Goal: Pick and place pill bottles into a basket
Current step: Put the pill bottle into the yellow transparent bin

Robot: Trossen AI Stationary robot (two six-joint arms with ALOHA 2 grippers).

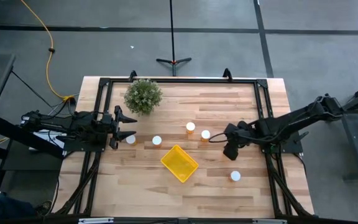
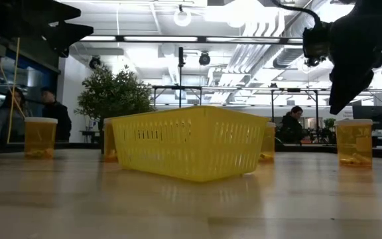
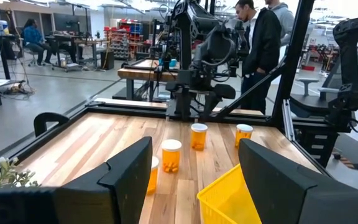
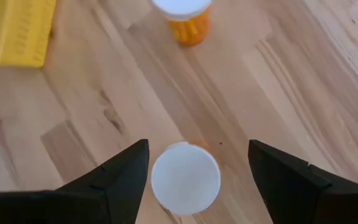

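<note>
The yellow basket (image 1: 179, 163) stands near the table's middle. Several orange pill bottles with white caps stand upright on the wood: two (image 1: 130, 139) (image 1: 156, 140) left of the basket, two (image 1: 191, 127) (image 1: 205, 134) beyond it, and one (image 1: 235, 176) to its right. My right gripper (image 1: 229, 154) is open and points down over another bottle (image 2: 354, 141). That bottle's cap (image 4: 185, 178) shows between the fingers, which stand above it. My left gripper (image 1: 128, 126) is open and empty, raised at the table's left, above the leftmost bottle.
A round green potted plant (image 1: 143, 96) stands at the far left. A black frame (image 1: 179, 81) runs round the table's edges. In the right wrist view another bottle (image 4: 188, 18) and the basket's corner (image 4: 11, 31) lie beyond the gripper. People stand in the room behind.
</note>
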